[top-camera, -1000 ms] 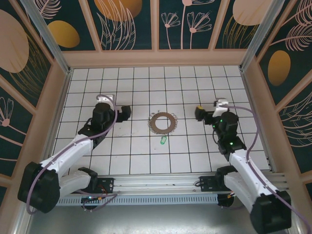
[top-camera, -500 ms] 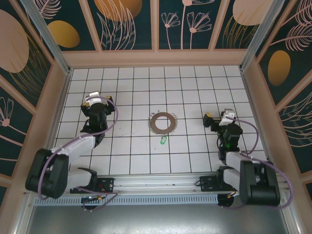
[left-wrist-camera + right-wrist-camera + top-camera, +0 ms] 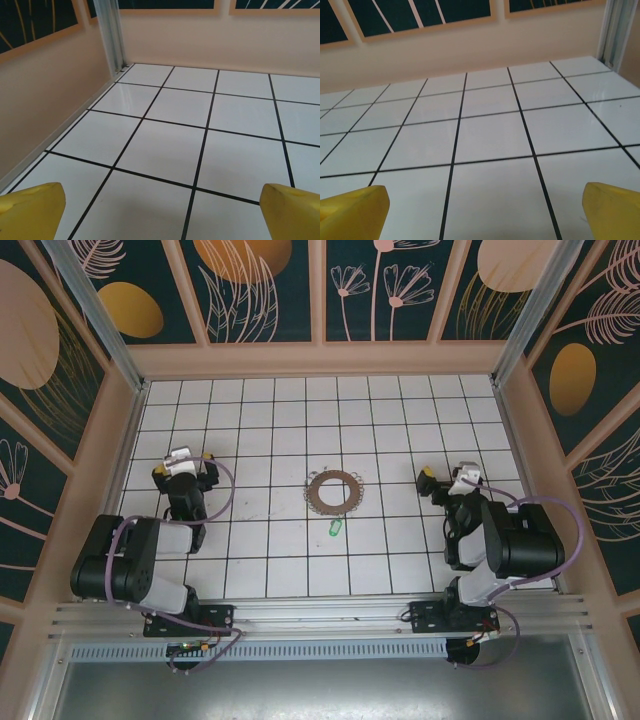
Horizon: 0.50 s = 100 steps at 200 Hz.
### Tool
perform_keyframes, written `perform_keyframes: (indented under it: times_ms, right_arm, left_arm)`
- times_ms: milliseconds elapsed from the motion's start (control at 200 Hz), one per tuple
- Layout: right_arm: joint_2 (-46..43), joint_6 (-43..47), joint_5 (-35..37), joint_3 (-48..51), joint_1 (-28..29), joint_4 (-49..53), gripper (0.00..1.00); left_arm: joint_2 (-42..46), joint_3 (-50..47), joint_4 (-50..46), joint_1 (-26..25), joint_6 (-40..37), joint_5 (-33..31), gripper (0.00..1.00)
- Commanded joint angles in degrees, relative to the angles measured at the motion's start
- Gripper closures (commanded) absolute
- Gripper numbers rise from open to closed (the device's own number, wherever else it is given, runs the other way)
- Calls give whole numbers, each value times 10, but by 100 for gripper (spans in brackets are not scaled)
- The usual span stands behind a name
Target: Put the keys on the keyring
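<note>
The keyring (image 3: 333, 490), a broad brown-grey ring, lies flat at the middle of the white tiled floor. The keys (image 3: 333, 528), one tiny light-green piece, lie just under one tile nearer than the loop, apart from it. My left gripper (image 3: 182, 464) hovers low near the left wall, several tiles left of the loop; its yellow fingers (image 3: 31, 210) stand wide open over bare tiles (image 3: 162, 220). My right gripper (image 3: 446, 478) sits about three tiles right of the loop, open as well, with its yellow fingertips (image 3: 353, 212) far apart and nothing between them (image 3: 482, 220).
Beige walls (image 3: 320, 360) with dark floral panels close in the floor on three sides. A metal corner post (image 3: 112, 35) stands ahead of the left gripper. Both arms are folded back over their bases (image 3: 150, 585) at the near rail (image 3: 320, 615).
Both arms have folded back toward their bases. The left gripper swung left, away from the keyring; the right gripper drew back slightly to the right. Keys and keyring have not moved.
</note>
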<state>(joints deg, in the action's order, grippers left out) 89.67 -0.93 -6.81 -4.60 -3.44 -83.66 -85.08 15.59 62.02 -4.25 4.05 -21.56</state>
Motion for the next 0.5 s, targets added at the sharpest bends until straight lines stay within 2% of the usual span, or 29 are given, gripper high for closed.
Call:
perform_keyframes:
  times_ms: [0,50,100,185,225,345,495]
  right_arm:
    - [-1,-15,41,-41,-3,3,1]
    - [-5,-23,61,-63,-2,53,1]
    - [-3,-16,84,-70,10,63,1]
    - [-4,-12,88,-69,14,64,1]
    - [-4,-6,80,-62,15,52,1]
    - [-4,33,-7,-39,20,6,1]
    - [-4,20,43,-38,25,4,1]
  left_arm:
    - [-12,-9,78,31,12,98,1]
    - [-29,-26,133,31,8,107,1]
    - [-21,-18,103,31,8,109,1]
    - [-21,-21,108,31,8,108,1]
    - [-22,-23,117,31,7,107,1]
    - [-21,-22,113,32,7,108,1]
    - [-22,-21,113,31,7,108,1]
